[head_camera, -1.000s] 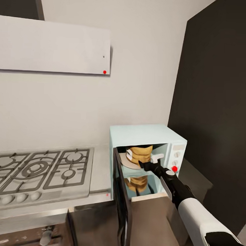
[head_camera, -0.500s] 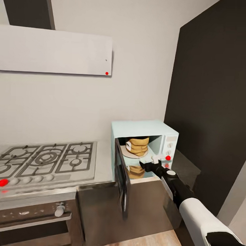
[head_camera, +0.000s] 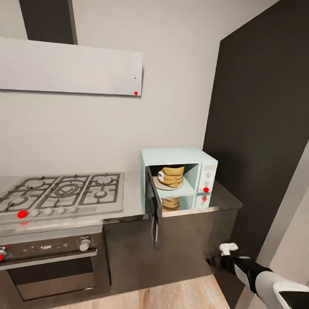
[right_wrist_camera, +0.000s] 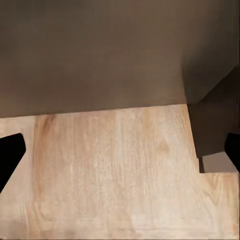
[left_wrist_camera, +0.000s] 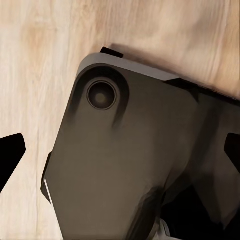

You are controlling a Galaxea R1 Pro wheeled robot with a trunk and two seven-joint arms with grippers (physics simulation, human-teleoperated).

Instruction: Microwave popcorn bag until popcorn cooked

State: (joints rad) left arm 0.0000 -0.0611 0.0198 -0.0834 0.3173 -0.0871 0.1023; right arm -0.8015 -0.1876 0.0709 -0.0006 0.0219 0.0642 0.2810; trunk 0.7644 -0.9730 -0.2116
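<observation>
The pale mint-blue microwave (head_camera: 179, 156) stands on the steel countertop (head_camera: 225, 199) with its dark glass door (head_camera: 152, 209) swung open toward me. Inside, the mustard-yellow popcorn bag (head_camera: 172, 176) sits upright on the round turntable. My right gripper (head_camera: 218, 260) hangs low in front of the dark cabinet fronts, well below and right of the microwave. In the right wrist view the right gripper (right_wrist_camera: 120, 155) is open and empty over the wood floor. The left gripper (left_wrist_camera: 120, 155) is open too, pointing down at my dark base.
A gas hob (head_camera: 59, 191) lies left of the microwave, with a dark oven (head_camera: 48, 263) beneath it and a flat white hood (head_camera: 68, 67) above. A tall dark cabinet (head_camera: 262, 131) closes off the right side. Light wood floor (head_camera: 167, 298) runs along the cabinets.
The view has pulled back from the counter, so the camera moved. My right gripper has left the microwave opening and dropped to cabinet height. The bag stays inside.
</observation>
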